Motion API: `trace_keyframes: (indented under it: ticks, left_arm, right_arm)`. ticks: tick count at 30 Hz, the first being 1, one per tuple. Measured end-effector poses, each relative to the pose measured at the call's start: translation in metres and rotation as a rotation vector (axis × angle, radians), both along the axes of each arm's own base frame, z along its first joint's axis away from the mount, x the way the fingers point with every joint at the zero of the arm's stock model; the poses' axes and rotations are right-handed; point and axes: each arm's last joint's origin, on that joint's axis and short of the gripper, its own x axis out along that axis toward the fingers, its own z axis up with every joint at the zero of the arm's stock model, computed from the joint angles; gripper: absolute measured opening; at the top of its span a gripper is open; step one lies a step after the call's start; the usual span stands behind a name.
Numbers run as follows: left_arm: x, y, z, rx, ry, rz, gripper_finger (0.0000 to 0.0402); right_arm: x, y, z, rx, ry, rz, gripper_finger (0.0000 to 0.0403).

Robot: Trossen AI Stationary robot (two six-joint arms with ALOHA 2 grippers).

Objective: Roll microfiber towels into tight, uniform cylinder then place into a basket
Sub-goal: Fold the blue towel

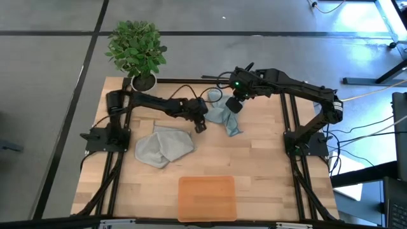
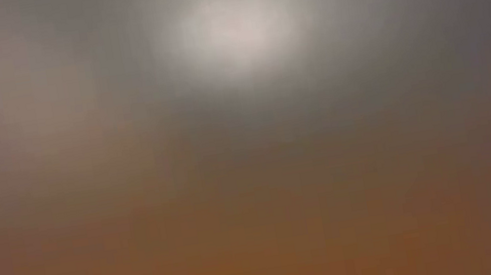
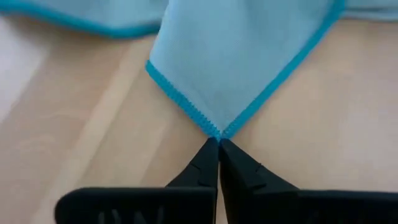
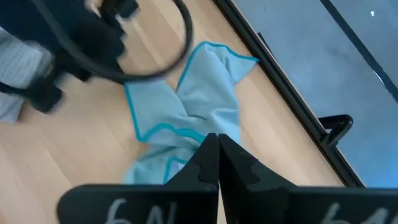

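The pale blue-teal towel (image 1: pixel 222 116) lies crumpled on the far middle of the table, between my two grippers. My left gripper (image 1: pixel 201 125) is shut at the towel's left side, its tips meeting one corner (image 3: pixel 217 132). My right gripper (image 1: pixel 233 105) is shut over the towel's far part (image 4: pixel 205 99). The light grey towel (image 1: pixel 162 147) lies loosely folded on the table, left of centre. The orange-tan basket (image 1: pixel 206 197) stands at the near edge. The low view shows only blur. My left gripper pinches the very tip of the blue towel's teal-hemmed corner (image 3: pixel 216 128) at the free ends of its two fingers. The cloth spreads away from the tips over the wood. My right gripper is shut and empty, well above the blue towel (image 4: pixel 186 140). Its own fingers hide part of the towel. The cloth lies on the table, well below the tips.
A potted plant (image 1: pixel 137 51) stands at the table's far left corner. A black cable (image 4: pixel 155 68) loops off the left arm above the towel. The table's dark frame rail (image 4: pixel 273 93) runs close behind the towel.
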Motion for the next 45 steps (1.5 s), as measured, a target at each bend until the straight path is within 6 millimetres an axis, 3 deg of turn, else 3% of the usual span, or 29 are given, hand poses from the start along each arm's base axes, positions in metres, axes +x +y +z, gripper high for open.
trace_keyframes:
  ticks: [6, 16, 27, 31, 36, 45]
  left_arm:
    - [-0.030, -0.006, 0.054, 0.027, 0.051, -0.023, 0.0000]
    - [-0.080, -0.021, 0.156, 0.120, -0.194, 0.049, 0.0000]
    - [-0.108, -0.023, 0.258, 0.304, -0.206, 0.129, 0.0000]
    - [-0.109, -0.025, 0.274, 0.308, -0.223, 0.130, 0.0000]
    - [-0.104, -0.029, 0.273, 0.299, -0.213, 0.105, 0.0000]
    - [-0.105, -0.030, 0.273, 0.302, -0.217, 0.116, 0.0000]
  right_arm:
    - [-0.012, 0.003, 0.010, -0.016, -0.015, 0.005, 0.0000]
    - [-0.027, 0.006, 0.026, -0.089, -0.020, 0.100, 0.0000]
    - [-0.045, 0.003, 0.044, -0.174, -0.063, 0.135, 0.0000]
    - [-0.049, 0.005, 0.049, -0.155, -0.100, 0.151, 0.0000]
    - [-0.041, 0.009, 0.047, -0.027, -0.176, 0.306, 0.0005]
    - [0.000, 0.015, 0.045, 0.027, -0.383, 0.606, 0.0080]
